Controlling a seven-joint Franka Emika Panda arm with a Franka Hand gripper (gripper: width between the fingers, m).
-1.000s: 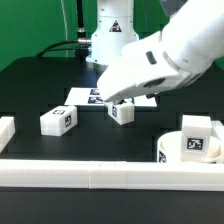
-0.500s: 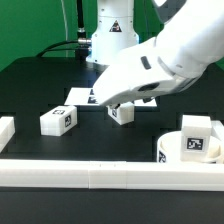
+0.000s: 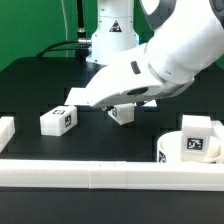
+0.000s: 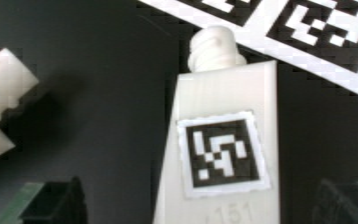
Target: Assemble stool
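Observation:
A white stool leg [image 4: 220, 130] with a square tag and a peg at one end lies between my open gripper [image 4: 208, 205]. The dark fingertips [image 4: 51, 200] stand apart on either side of it, with gaps to the leg. In the exterior view this leg [image 3: 123, 114] shows just under my gripper [image 3: 117, 103], which the arm mostly hides. A second leg [image 3: 58, 119] lies toward the exterior view's left and also shows in the wrist view [image 4: 2, 85]. The round seat [image 3: 184, 150] stands at the exterior view's right, with a third leg [image 3: 197, 127] upright at it.
The marker board [image 3: 84, 97] lies behind the legs and also shows in the wrist view [image 4: 291, 22]. A long white rail [image 3: 100, 176] runs along the front. A short rail block [image 3: 6, 130] stands at the exterior view's left.
The arm has swung lower and toward the exterior view's left, settling over the middle leg. The jaws stayed open and the parts did not move.

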